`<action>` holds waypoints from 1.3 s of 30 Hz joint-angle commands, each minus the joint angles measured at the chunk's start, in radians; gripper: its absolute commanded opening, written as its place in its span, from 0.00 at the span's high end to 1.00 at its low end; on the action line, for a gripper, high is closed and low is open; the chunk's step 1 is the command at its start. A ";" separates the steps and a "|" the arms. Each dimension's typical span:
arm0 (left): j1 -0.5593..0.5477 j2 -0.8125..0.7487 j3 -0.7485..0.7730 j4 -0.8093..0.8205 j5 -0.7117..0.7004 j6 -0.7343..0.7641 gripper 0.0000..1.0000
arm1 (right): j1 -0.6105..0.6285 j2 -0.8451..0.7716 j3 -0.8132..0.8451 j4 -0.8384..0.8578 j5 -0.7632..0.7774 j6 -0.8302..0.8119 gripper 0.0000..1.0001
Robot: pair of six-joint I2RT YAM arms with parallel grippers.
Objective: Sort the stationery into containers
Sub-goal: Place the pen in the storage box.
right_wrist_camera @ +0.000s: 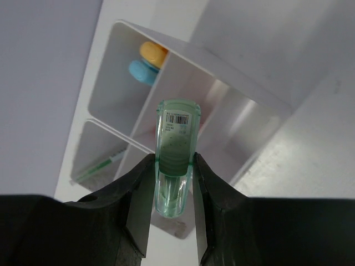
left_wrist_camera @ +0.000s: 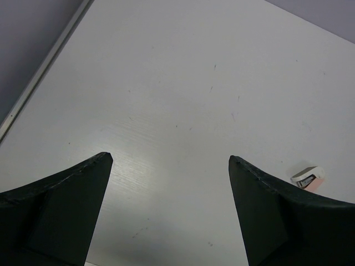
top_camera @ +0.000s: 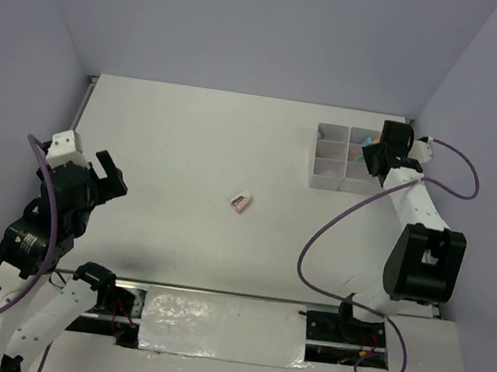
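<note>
Right pincer [right_wrist_camera: 172, 163] pinching green stick [right_wrist_camera: 177, 130], box [right_wrist_camera: 222, 71] just below it, left pincer [left_wrist_camera: 169, 160] spread wide, pink thing [left_wrist_camera: 308, 177] beside it

One green stick [right_wrist_camera: 177, 158]: white barcode sticker [right_wrist_camera: 182, 118] near its upper end, with a line of fine print above the bars, too small to read.

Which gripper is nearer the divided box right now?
Right. The right gripper is over the box, gripping a green stick; the left gripper is open, far across the table.
</note>
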 commanded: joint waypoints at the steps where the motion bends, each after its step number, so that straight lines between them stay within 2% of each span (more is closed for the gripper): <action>1: -0.007 0.002 -0.004 0.054 0.019 0.030 0.01 | 0.002 0.042 0.109 0.027 -0.068 0.014 1.00; 8: -0.008 0.016 -0.008 0.064 0.039 0.038 0.01 | 0.002 0.132 0.165 0.032 -0.107 0.008 0.89; 18: -0.013 0.018 -0.011 0.070 0.056 0.047 0.01 | 0.000 0.157 0.131 0.050 -0.095 0.011 0.78; 20: -0.013 0.019 -0.011 0.071 0.056 0.047 0.01 | 0.000 0.160 0.129 0.056 -0.096 0.009 0.71; 22: -0.014 0.019 -0.011 0.070 0.056 0.047 0.01 | -0.001 0.171 0.142 0.046 -0.095 0.009 0.56; 25: -0.016 0.018 -0.011 0.071 0.056 0.047 0.01 | -0.001 0.186 0.159 0.032 -0.105 0.008 0.48; 33: -0.016 0.013 -0.011 0.070 0.050 0.046 0.01 | -0.003 0.156 0.151 0.038 -0.114 -0.009 0.41; 38: -0.016 0.019 -0.009 0.070 0.052 0.049 0.01 | 0.048 0.016 0.136 0.119 -0.091 -0.148 0.37; 39: -0.016 0.019 -0.009 0.070 0.052 0.049 0.01 | 0.089 -0.010 0.125 0.144 -0.093 -0.180 0.35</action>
